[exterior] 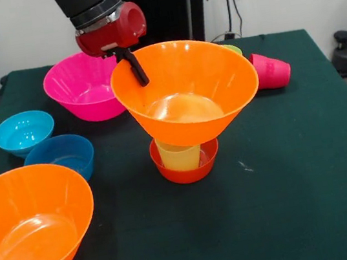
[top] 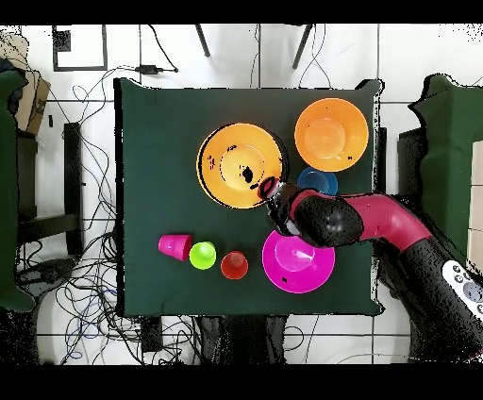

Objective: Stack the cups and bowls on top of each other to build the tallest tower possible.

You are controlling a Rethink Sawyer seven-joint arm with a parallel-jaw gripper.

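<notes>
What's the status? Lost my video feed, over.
Gripper shut on large orange bowl's rim. Bowl sits on yellow cup inside red-orange bowl. Nothing blocking; pink cup lying tipped.

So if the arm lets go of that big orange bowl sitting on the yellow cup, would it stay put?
Probably only just. The big orange bowl flares far wider than the yellow cup beneath it, so it looks top-heavy and apt to tip. It seems thin, light plastic, so a small nudge from the gripper at its rim might topple it.
</notes>
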